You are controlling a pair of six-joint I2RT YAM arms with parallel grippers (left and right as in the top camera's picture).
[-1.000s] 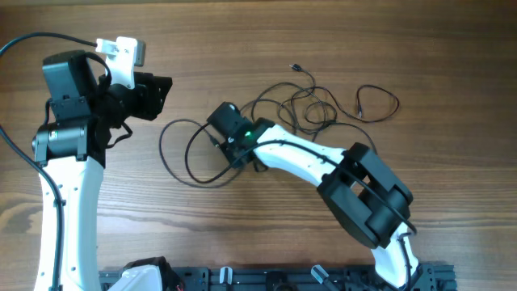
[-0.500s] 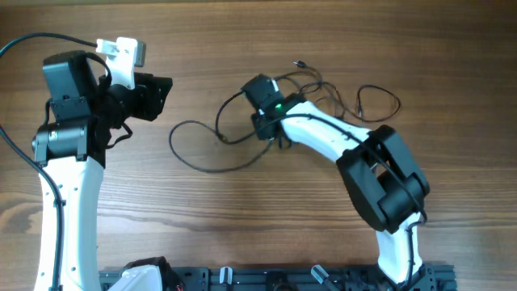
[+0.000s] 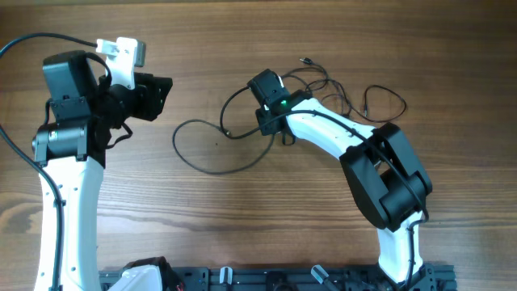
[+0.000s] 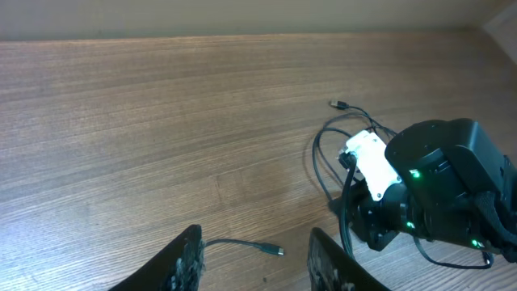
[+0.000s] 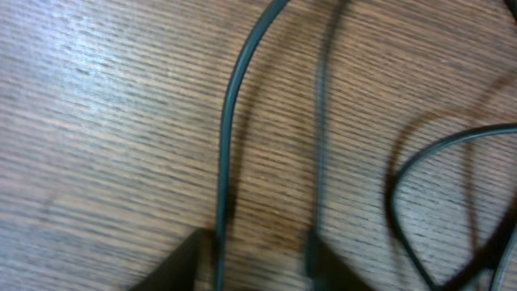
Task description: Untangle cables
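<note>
The cables are thin black wires on the wooden table. One forms a wide loop (image 3: 214, 171) at the centre, and a tangle (image 3: 319, 85) lies at the back right with a wavy strand (image 3: 386, 90) beside it. My right gripper (image 3: 262, 109) sits low at the tangle's left edge. In the right wrist view it (image 5: 260, 263) is open, with one strand (image 5: 229, 121) running along the left fingertip and a blurred strand (image 5: 321, 105) at the right one. My left gripper (image 3: 164, 90) hovers at the left, open (image 4: 258, 263) and holding nothing. A cable plug (image 4: 273, 251) lies on the table below and between its fingers.
The right arm's white link (image 3: 331, 141) crosses the table from the front right. Its black wrist (image 4: 440, 174) fills the right of the left wrist view. A dark rail (image 3: 275, 279) runs along the front edge.
My right gripper moved up and to the right, dragging the loop cable along, then opened and let go of it. The left arm has not moved.
</note>
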